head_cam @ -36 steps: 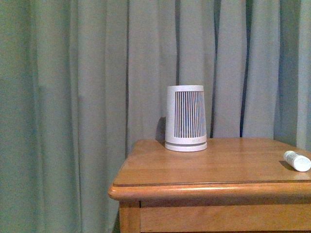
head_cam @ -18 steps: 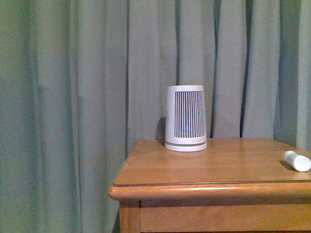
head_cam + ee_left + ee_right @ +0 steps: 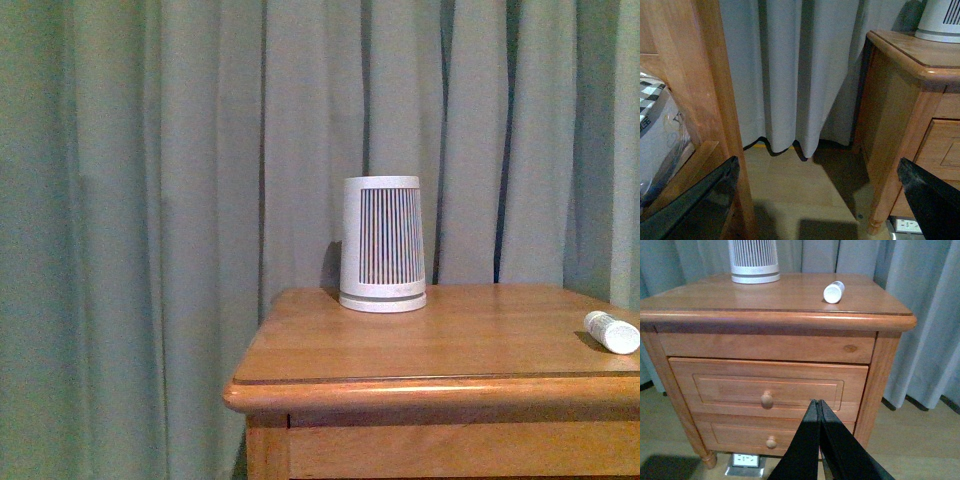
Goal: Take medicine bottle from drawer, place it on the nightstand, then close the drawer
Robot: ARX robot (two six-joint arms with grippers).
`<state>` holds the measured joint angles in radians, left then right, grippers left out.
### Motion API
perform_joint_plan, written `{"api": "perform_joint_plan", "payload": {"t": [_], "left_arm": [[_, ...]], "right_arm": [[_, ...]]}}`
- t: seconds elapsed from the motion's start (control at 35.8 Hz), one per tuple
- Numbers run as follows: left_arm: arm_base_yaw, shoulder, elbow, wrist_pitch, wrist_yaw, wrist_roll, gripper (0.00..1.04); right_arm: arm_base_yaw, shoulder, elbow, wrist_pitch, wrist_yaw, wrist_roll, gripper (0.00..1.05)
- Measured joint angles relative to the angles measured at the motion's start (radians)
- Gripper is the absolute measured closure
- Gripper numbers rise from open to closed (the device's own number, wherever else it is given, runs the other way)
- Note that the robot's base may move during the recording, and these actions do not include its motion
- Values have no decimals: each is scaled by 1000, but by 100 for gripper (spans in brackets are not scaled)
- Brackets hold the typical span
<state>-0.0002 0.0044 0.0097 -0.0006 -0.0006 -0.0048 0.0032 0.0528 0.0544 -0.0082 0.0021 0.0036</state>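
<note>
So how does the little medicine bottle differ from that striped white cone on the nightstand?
The medicine bottle lies on its side; the slatted cone stands upright. The bottle is far smaller than the cone. The bottle looks plain white; the cone carries dark vertical slats. Both are white and rest on the nightstand top.

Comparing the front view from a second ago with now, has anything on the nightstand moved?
Nothing visibly changed. The medicine bottle lies on its side near the right edge of the nightstand top, and the slatted white cone stands upright at the back, both as before. Neither arm shows in the front view.
</note>
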Motion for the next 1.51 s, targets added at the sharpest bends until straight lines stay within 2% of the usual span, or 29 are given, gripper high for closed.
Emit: {"api": "perform_joint_plan", "payload": {"t": [0.39,0.59,0.73,0.95,1.51], "left_arm": [[0,0,0,0,0,0,7],[0,0,0,0,0,0,7],[0,0,0,0,0,0,7],[0,0,0,0,0,0,7],[0,0,0,0,0,0,7]], "right_arm": [[-1,-45,-42,5,0,-1,101],[-1,-46,-42,5,0,-1,67],[-1,-46,-42,5,0,-1,35],[-1,-46,-42,5,0,0,6],[-1,-46,-42,5,0,-1,7]]}}
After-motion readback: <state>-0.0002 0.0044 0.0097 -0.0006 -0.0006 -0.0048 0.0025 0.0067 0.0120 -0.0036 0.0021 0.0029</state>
